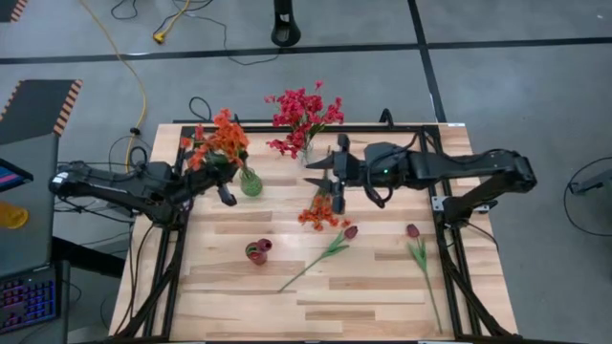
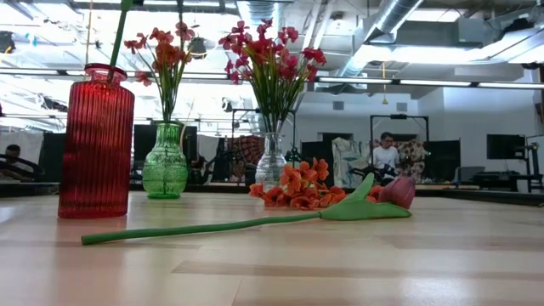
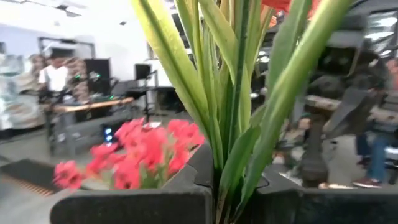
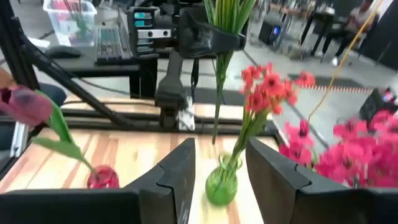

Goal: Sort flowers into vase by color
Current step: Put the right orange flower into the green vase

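Observation:
My left gripper (image 1: 226,194) is shut on an orange flower spray (image 1: 212,145) held up beside the green vase (image 1: 251,182), which has an orange spray (image 4: 273,84) standing in it. My right gripper (image 1: 330,183) hangs open and holds nothing over the table's middle, pointing at the green vase (image 4: 221,180). The clear vase (image 1: 304,151) holds pink-red flowers (image 1: 304,113). Another orange spray (image 1: 320,212) and two tulips (image 1: 337,244) (image 1: 417,244) lie flat on the table. A green stem rises out of the red vase (image 2: 96,144). My left gripper pinches the orange spray's bundle of green stems and leaves (image 3: 219,177) between its two fingers. The fingers come about level from the table's left and lie across the stems. The spray stands upright, its blossoms above the fingers. Its lower stem (image 4: 216,102) hangs clear of the table.
The red vase (image 1: 258,251) stands near the table's middle front. Bare wood lies along the near edge. Cables and a keyboard (image 1: 24,301) lie off the table's left side. People and desks show in the room beyond.

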Robot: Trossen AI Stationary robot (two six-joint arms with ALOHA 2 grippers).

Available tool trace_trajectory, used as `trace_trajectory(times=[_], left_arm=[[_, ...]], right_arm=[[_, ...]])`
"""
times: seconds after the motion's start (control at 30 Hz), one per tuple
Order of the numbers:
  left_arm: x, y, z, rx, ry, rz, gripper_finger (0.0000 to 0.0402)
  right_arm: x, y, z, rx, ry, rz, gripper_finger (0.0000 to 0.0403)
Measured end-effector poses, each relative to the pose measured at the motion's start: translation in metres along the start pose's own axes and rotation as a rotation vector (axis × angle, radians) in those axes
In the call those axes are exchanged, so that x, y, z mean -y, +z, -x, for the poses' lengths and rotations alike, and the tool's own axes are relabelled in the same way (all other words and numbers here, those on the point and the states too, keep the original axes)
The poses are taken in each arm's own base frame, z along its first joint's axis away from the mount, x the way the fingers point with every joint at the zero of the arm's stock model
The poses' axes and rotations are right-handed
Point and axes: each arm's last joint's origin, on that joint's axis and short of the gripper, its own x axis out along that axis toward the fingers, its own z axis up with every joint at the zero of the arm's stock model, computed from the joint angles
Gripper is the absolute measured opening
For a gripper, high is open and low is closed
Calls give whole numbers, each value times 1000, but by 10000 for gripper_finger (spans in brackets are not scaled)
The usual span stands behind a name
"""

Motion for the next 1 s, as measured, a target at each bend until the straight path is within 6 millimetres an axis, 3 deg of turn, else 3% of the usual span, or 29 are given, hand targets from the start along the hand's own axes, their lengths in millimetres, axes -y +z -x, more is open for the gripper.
trace_trajectory(times=[0.3,0.6,1.0], left_arm=[[-8,-34,11,-67,138,-22,0],[-12,-53,16,-52,226,-34,0],[-26,-79,16,-62,341,-43,0]], right_arm=[[-1,-10,1,-97,11,-1,166],[-4,-22,-18,-148,12,8,166],[-5,-26,-23,-162,-2,14,166]])
